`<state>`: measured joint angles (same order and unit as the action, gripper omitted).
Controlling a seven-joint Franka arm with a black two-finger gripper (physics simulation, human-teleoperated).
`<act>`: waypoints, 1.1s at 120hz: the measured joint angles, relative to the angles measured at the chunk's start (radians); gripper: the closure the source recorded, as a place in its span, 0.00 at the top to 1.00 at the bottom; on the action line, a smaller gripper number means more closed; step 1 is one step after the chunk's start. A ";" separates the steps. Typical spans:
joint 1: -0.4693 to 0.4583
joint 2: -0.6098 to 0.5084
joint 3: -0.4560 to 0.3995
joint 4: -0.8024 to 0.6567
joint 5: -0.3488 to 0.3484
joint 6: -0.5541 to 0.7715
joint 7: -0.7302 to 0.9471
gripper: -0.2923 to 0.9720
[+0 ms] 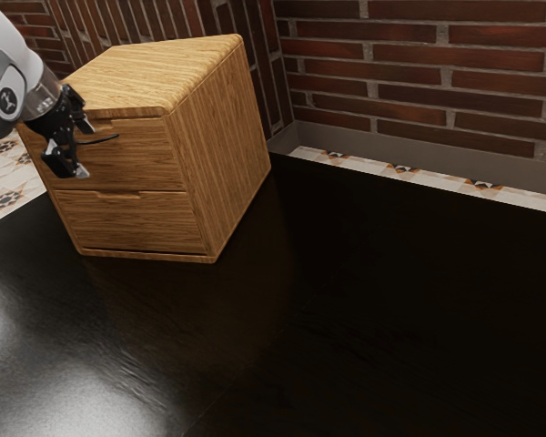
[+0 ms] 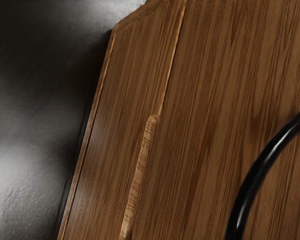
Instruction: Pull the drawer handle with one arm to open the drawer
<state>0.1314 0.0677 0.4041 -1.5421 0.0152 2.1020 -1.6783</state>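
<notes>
One level drawer handle [image 1: 102,139] stretches toward the exterior view's right from the claw [image 1: 64,162], whose open-or-closed state I cannot tell.

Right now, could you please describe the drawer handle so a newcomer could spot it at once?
Find the wooden cabinet on the dark table. On its upper drawer front sits a thin black curved handle, beside the gripper. The lower drawer's pull is wood-coloured, not black.
</notes>
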 joint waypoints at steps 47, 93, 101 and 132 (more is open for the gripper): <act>-0.009 0.000 0.007 -0.020 -0.010 0.003 -0.006 0.77; -0.012 -0.111 0.007 -0.189 -0.007 0.076 -0.015 0.77; -0.010 -0.145 0.007 -0.222 -0.005 0.091 -0.017 0.77; -0.014 -0.229 0.005 -0.329 0.019 0.128 -0.023 0.77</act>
<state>0.1178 -0.1610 0.4091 -1.8707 0.0343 2.2297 -1.7013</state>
